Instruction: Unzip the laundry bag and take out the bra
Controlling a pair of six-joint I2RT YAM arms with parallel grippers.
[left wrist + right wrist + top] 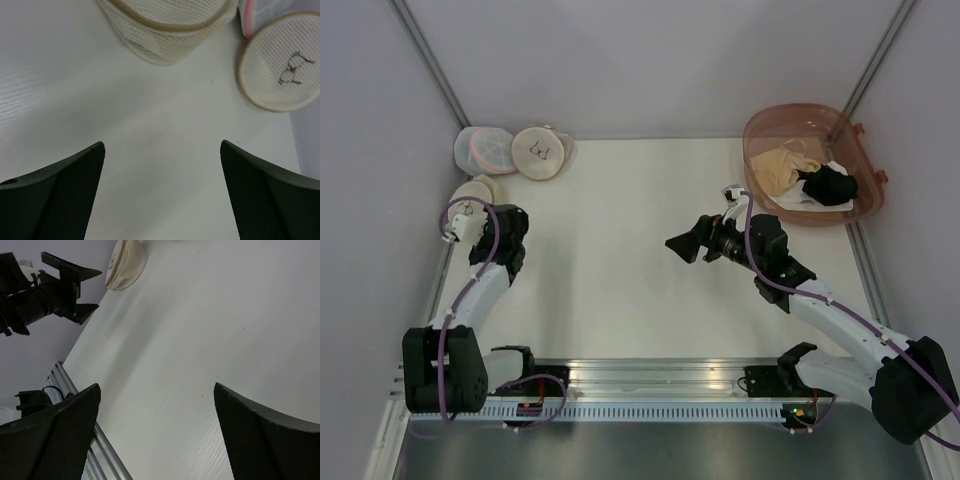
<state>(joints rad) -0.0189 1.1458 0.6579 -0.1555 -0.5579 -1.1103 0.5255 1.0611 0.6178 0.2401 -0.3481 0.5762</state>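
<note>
L gripper (162, 145) jaws apart, nr laundry bag (280, 65)

mesh cloth laundry bag (272, 80), matt smooth table (150, 125)

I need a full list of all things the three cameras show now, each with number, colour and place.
laundry bag: one, cream mesh with black bra drawing, far left corner.
white mesh bag: one, pink trim, left of it.
other cream bag: at least one, by the left wall, nearer than the others.
basket: one, translucent pink, far right corner.
beige garment: one, inside basket.
black garment: one, inside basket.
table: one, white.
left gripper: one, black, open, empty.
right gripper: one, black, open, empty.
</note>
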